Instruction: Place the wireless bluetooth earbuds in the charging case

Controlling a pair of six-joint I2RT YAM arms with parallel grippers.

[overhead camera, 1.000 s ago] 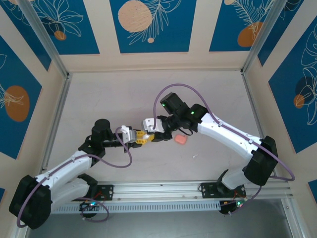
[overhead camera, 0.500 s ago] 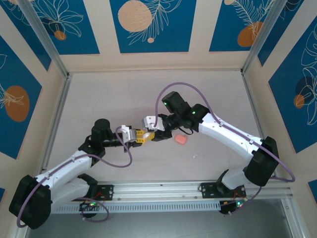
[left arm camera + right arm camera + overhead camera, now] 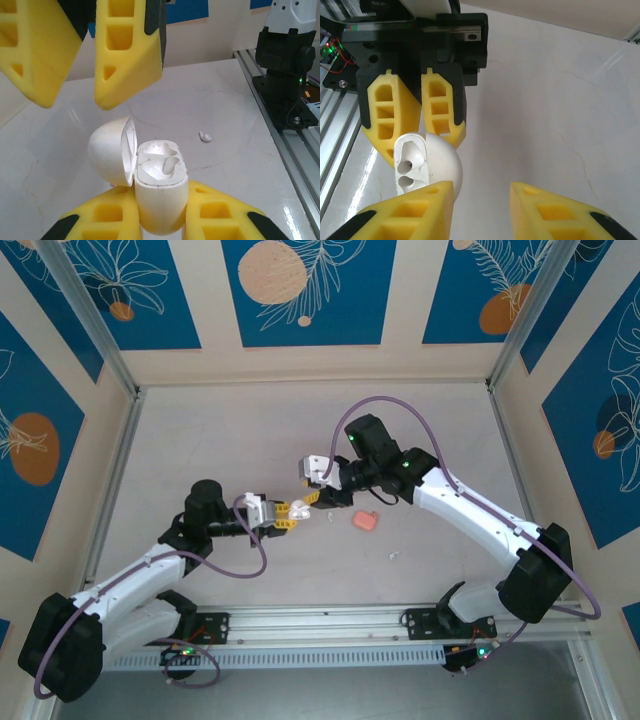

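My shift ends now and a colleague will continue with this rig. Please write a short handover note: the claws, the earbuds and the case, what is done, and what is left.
Left claw: shut on the charging case, which stands open.
Right claw: open and empty, close beside the case.
Things: two earbuds lie loose on the table. A pink object also lies there, apart from both claws.
Done: case lifted and opened.
Left: the case looks empty inside. The earbuds must be picked up and seated, probably by the right claw.
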